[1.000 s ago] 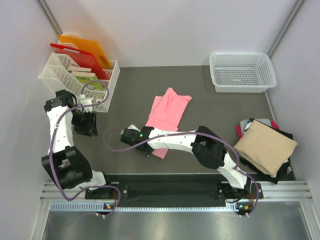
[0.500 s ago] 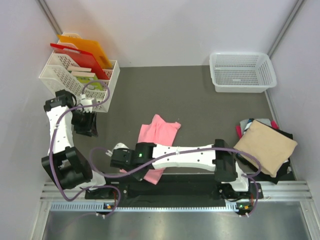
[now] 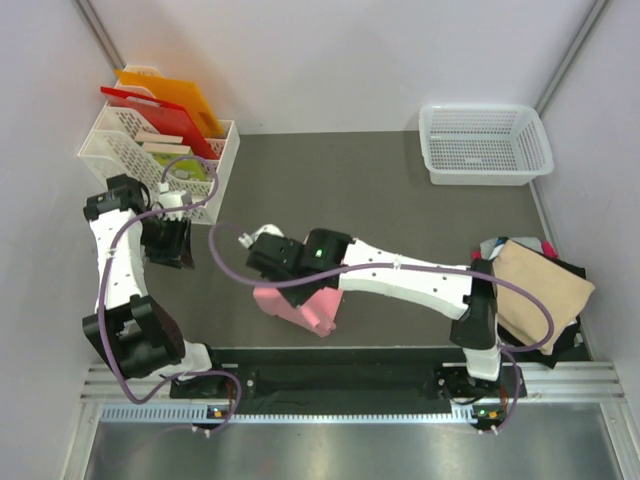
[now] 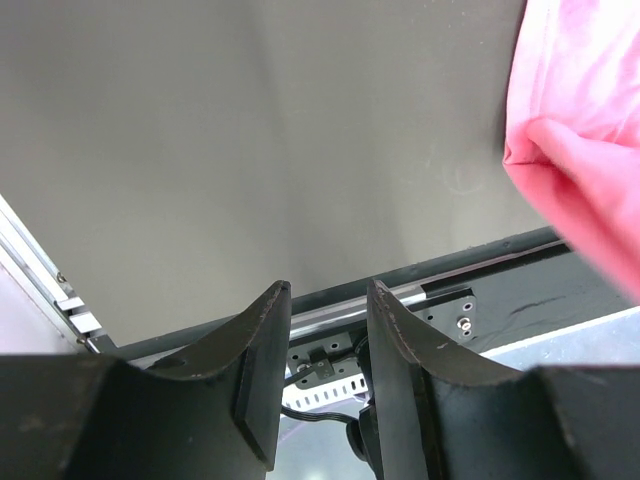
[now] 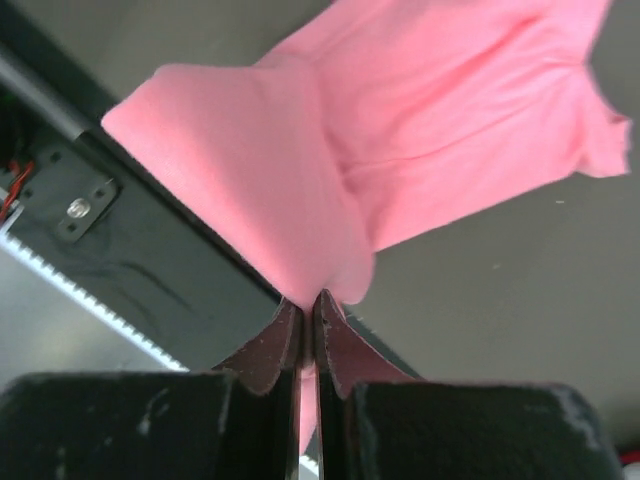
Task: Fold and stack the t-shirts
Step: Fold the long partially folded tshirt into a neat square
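The salmon-pink t-shirt lies bunched and doubled over near the table's front edge, left of centre. My right gripper reaches across from the right and is shut on a fold of this shirt; in the right wrist view the cloth hangs pinched between the closed fingertips. My left gripper hovers at the far left, apart from the shirt, jaws partly open and empty; the pink cloth shows at the right of its view. The tan-beige t-shirt lies folded on top of dark and red ones at the right edge.
A white mesh basket stands at the back right. Another white basket, holding red and orange boards, stands at the back left, close behind the left arm. The dark rail runs along the front edge.
The right gripper dragged the pink shirt from mid-table toward the front edge, then swung up and back, doubling the cloth over. The left arm barely moved.
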Robot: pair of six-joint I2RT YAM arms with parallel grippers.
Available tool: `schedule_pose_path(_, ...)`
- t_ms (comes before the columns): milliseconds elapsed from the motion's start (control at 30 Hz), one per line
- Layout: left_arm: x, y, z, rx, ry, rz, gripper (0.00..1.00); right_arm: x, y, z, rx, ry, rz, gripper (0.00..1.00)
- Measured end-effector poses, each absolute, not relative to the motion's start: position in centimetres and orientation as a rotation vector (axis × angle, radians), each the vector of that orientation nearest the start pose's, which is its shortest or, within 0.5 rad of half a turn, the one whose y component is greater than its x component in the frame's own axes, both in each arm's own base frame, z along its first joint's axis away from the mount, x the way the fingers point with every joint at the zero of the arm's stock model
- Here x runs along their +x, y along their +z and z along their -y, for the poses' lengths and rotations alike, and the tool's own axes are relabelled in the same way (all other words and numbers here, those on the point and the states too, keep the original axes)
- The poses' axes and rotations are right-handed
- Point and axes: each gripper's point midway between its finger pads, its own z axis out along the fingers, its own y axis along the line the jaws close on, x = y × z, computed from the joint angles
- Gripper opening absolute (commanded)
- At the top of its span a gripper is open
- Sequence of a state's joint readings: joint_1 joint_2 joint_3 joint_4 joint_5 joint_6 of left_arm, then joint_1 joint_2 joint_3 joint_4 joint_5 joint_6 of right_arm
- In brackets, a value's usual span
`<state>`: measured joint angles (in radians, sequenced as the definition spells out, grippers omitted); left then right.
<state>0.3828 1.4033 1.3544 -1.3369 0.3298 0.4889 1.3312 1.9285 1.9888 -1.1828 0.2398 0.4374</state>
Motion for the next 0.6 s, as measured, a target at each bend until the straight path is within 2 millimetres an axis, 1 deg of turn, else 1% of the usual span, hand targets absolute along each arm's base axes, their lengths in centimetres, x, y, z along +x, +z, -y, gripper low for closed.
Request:
schedule_pose_path(67, 23.0, 17.3, -5.1, 0.193, -0.319, -2.812, 0.41, 14.4, 19.7, -40.0, -1.042, 0.249, -2.435, 0.0)
schedule_pose_path(167, 23.1, 17.4, -5.1, 0.191, -0.322, -2.812, 0.41, 17.0, 19.3, -38.6, -0.999, 0.204, -2.439, 0.0)
schedule_pose_path(333, 23.3, 17.2, -5.1, 0.176, -0.331, -2.819, 0.42, 20.1, 17.8, -36.8, -0.981, 0.14, -2.456, 0.0)
schedule_pose_path(600, 23.4, 17.0, -4.9, 0.158, -0.357, -2.824, 0.42, 25.0, 17.8, -35.5, -0.916, 0.13, -2.436, 0.0)
